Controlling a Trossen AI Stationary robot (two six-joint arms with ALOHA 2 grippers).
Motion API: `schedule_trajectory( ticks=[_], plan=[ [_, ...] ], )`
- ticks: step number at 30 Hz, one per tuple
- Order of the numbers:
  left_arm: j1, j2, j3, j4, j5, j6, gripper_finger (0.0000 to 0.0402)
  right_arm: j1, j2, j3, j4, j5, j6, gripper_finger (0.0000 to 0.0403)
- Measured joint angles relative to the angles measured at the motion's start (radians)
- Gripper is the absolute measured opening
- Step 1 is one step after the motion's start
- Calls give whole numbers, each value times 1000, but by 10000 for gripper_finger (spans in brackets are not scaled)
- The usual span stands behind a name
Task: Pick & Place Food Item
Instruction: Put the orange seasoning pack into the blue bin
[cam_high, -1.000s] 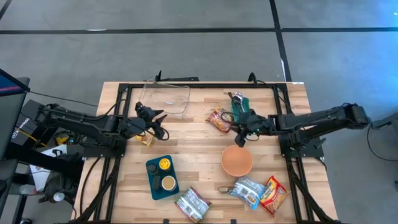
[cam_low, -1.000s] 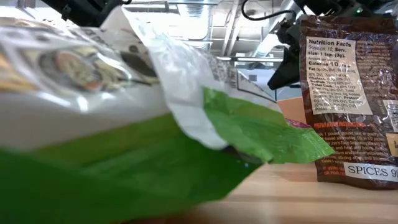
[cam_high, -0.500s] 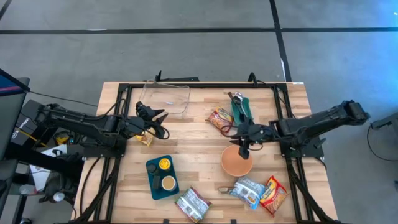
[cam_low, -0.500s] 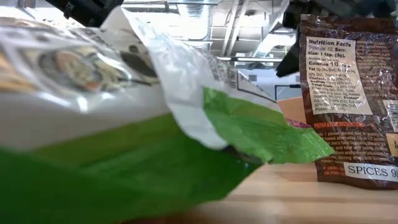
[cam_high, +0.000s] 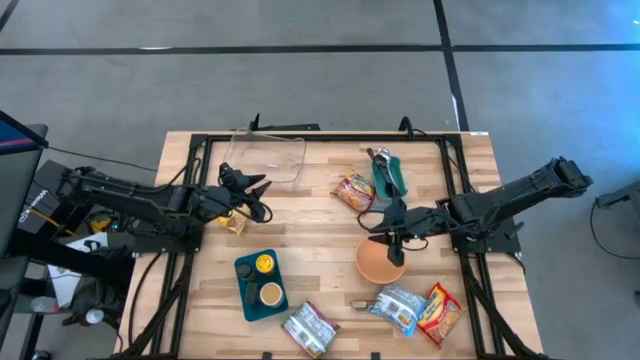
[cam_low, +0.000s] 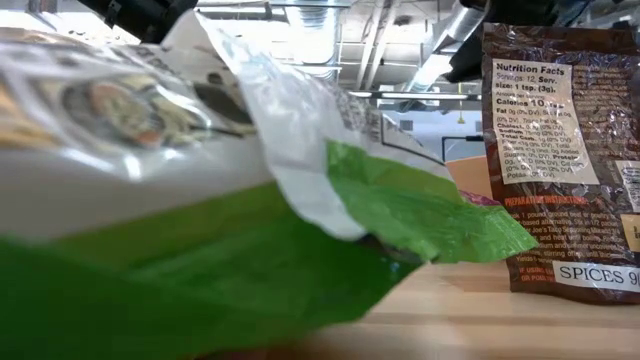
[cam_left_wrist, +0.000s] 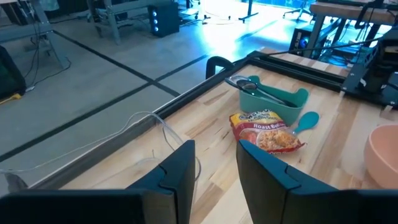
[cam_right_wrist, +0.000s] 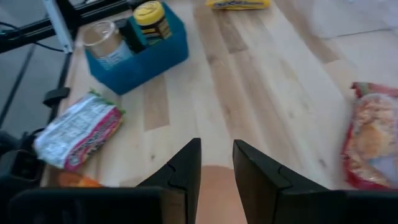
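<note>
Wooden bench (cam_high: 320, 215), seen from above: no food item is shown as carried, and the task is judged to be at an early stage. The right tool (cam_high: 393, 240) is held over the far rim of the orange bowl (cam_high: 380, 260); the left tool (cam_high: 250, 200) waits beside the clear tray (cam_high: 265, 158), with a small yellow item (cam_high: 233, 224) just beside it. Packets are left lying loose: a red one (cam_high: 352, 190) next to the green holder (cam_high: 388, 172), and three more (cam_high: 405, 308) (cam_high: 441, 310) (cam_high: 308, 328) along the near edge. A blue caddy (cam_high: 260, 284) with a jar is also seen. Which packet is meant for picking cannot be settled.

Low view: the lens is largely blocked by a green and white packet (cam_low: 200, 200); a brown spice packet (cam_low: 560, 150) stands to the right. Only dark scraps of the arms are caught at the top edge.

Left wrist view: the left tool's fingers (cam_left_wrist: 180, 177) are seen apart with a narrow gap, nothing between them. Beyond lie the red packet (cam_left_wrist: 267, 132), the green holder (cam_left_wrist: 273, 99) and, cut off at the edge, the bowl (cam_left_wrist: 382, 152).

Right wrist view: the right tool's fingers (cam_right_wrist: 186, 168) are likewise set slightly apart and empty, with the bowl (cam_right_wrist: 214, 196) directly beneath, mostly hidden. The caddy (cam_right_wrist: 140, 46), a pink-edged packet (cam_right_wrist: 78, 130) and a red packet (cam_right_wrist: 373, 143), partly cropped, are in sight.
</note>
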Motion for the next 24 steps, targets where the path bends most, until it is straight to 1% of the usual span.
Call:
schedule_trajectory(
  ticks=[12, 24],
  plan=[
    [0, 0, 0, 1, 0, 0, 112, 149, 4, 4, 13, 16, 75, 88],
    [0, 0, 0, 5, 0, 0, 112, 286, 4, 4, 10, 156, 119, 86]
  ],
)
